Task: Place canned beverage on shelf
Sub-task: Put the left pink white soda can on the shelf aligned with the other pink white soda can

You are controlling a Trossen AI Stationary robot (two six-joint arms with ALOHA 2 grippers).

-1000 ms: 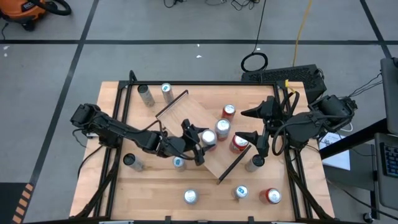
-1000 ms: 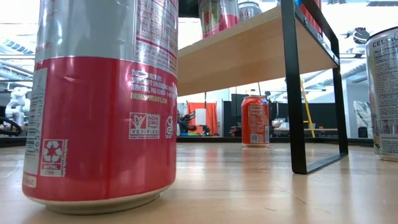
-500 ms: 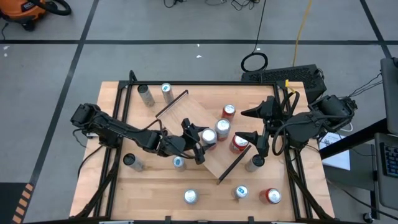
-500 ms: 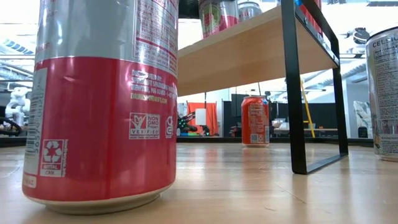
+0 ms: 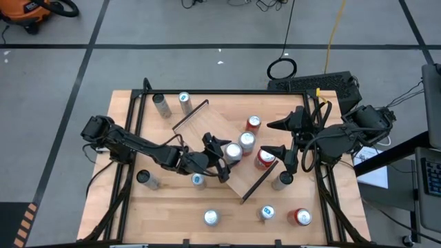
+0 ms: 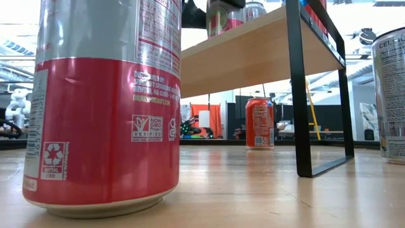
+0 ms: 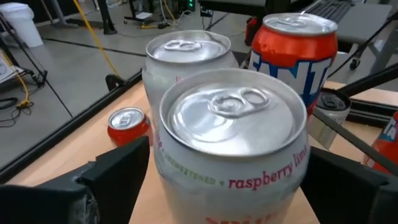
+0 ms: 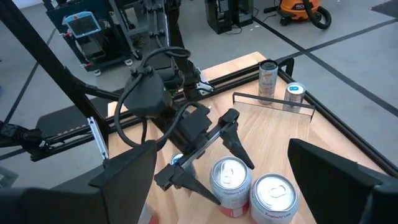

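- The bench is a wooden top in a black frame, carrying the shelf and loose cans scattered around it.
- The shelf, a light-wood board with a thin black rail at each short end, sits at an angle near the middle of the bench; the low view shows its underside and one black leg.
- The left arm reaches in from the bench's left edge, and its left tool is at the shelf's near long edge, fingers spread on either side of the raspberry-lime can; from the right wrist view the fingers stand clear of the can's sides.
- The right arm comes in from the right, and its right tool hangs over the shelf's right end with fingers wide apart, holding nothing.
- The raspberry-lime can stands upright on the shelf, just beside a second silver-topped can.
- A red can stands near the shelf's right rail.
- A red-and-grey can fills the foreground of the low view, standing on the bench.
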